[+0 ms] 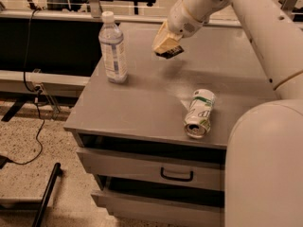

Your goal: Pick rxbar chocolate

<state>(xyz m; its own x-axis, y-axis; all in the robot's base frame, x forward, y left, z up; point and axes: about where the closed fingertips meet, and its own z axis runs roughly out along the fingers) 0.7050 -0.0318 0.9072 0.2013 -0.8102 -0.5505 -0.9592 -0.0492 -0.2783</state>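
My gripper (166, 45) hangs over the back middle of the grey cabinet top (142, 103), at the end of the white arm that comes in from the upper right. Its tan fingers (163, 41) are shut on the rxbar chocolate (172, 52), a small flat black bar that sticks out below them. The bar is held a little above the surface, and its shadow lies on the top beneath it.
A clear water bottle (112, 48) stands upright at the back left of the top. A green-and-white soda can (199, 113) lies on its side near the front right edge. Two drawers sit below, the upper with a dark handle (176, 175). The robot's white body (265, 174) fills the right foreground.
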